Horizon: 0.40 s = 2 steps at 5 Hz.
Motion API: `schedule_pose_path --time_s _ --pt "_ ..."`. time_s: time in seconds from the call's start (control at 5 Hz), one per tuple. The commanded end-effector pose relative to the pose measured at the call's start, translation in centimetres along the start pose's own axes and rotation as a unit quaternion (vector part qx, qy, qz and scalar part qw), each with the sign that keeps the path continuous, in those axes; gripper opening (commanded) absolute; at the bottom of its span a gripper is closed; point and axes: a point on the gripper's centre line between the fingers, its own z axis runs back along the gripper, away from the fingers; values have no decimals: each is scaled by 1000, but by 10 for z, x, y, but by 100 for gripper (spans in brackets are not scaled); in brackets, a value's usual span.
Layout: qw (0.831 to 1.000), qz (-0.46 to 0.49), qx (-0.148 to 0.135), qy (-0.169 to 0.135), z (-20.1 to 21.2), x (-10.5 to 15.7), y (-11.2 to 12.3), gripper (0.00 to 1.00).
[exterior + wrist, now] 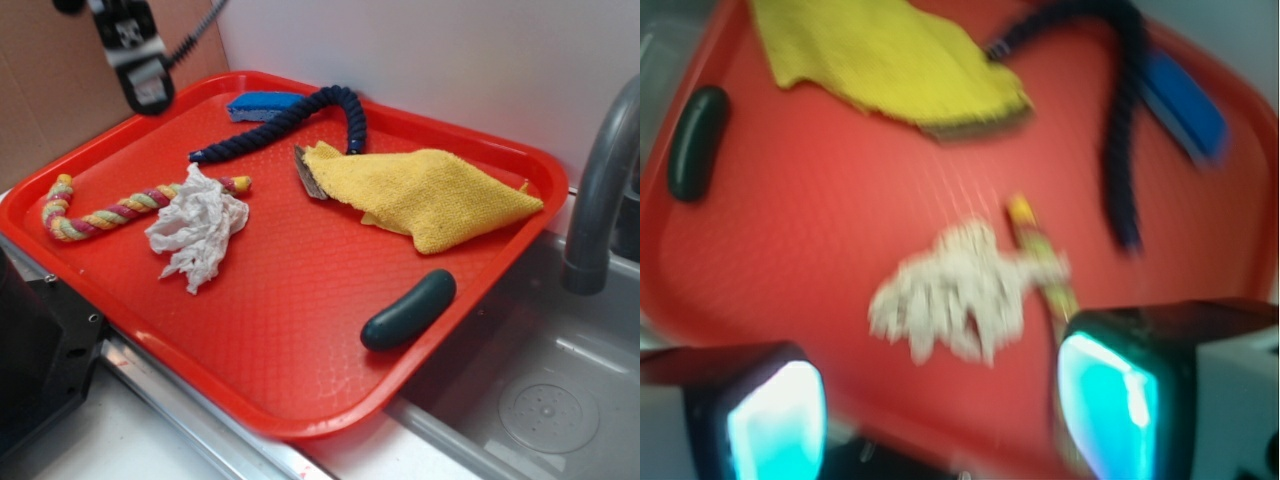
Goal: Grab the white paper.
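- The white paper [198,228], a crumpled wad with ragged edges, lies on the red tray [300,330], left of centre, untouched.
- From my remote seat, the wrist view shows my gripper [940,410] spread wide, one fingertip [775,420] on either side of the frame, nothing held between them; the paper [950,295] sits below, in the gap.
- In the exterior view the gripper [140,70] hangs high above the tray's far left corner, well apart from the paper.
- A multicoloured rope toy [105,212] runs just beside the wad, its end touching or tucked under it.
- A yellow cloth [430,195] lies spread to the right, a navy rope [300,115] and blue sponge [262,104] behind.
- A dark green pickle-shaped toy [408,310] rests near the tray's right edge, by the sink faucet [600,190].
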Motion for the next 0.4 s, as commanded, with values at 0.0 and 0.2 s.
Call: schedule_pose_path --time_s 0.0,0.2 --pt "996 -86 -3 -10 -61 3 -10 100" --pt "997 -80 -18 -5 -87 7 -7 100"
